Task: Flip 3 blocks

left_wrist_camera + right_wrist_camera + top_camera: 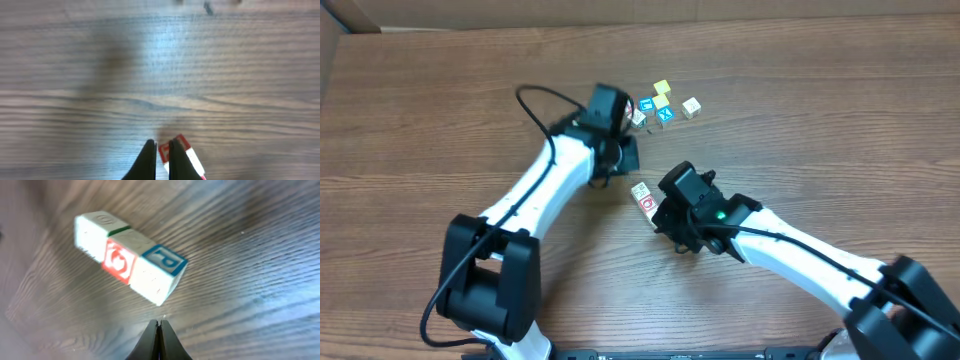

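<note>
Three blocks lie in a tight row mid-table [643, 196]. In the right wrist view the row runs from a cream block [92, 230] through the red ring block [119, 260] to a cream block with a blue letter on top [157, 275]. My right gripper [159, 322] is shut and empty, just short of that last block. My left gripper [161, 143] is also shut. A red-edged white block [184, 146] shows behind its fingertips; whether they touch it I cannot tell. Overhead, the left gripper [625, 160] hangs above the row and the right gripper [658, 215] below it.
A loose cluster of other cubes sits at the far side: yellow ones [662, 89], blue-faced ones [665, 116] and a cream one [691, 106]. Both white arms reach in from the near edge of the wooden table [820, 150].
</note>
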Action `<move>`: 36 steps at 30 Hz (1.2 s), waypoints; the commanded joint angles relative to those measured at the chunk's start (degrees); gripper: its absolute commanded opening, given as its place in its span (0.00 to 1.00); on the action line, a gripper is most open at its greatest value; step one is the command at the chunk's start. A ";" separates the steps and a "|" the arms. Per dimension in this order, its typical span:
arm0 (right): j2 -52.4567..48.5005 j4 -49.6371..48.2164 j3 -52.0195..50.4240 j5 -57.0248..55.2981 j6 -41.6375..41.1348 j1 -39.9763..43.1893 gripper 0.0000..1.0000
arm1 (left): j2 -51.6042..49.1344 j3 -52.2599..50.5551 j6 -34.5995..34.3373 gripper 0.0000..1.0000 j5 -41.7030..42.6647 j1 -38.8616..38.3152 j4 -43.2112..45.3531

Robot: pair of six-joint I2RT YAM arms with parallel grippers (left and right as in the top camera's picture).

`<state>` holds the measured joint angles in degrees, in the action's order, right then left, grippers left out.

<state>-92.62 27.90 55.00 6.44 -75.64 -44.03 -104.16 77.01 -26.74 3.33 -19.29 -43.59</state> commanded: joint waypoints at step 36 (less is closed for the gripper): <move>-6.47 -3.19 -2.51 -8.24 4.31 -2.43 0.04 | -20.24 18.12 14.58 0.04 11.76 1.97 -13.64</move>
<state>-98.98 25.02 52.90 0.62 -71.57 -46.22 -123.57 94.59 -14.31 13.23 -17.17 -57.23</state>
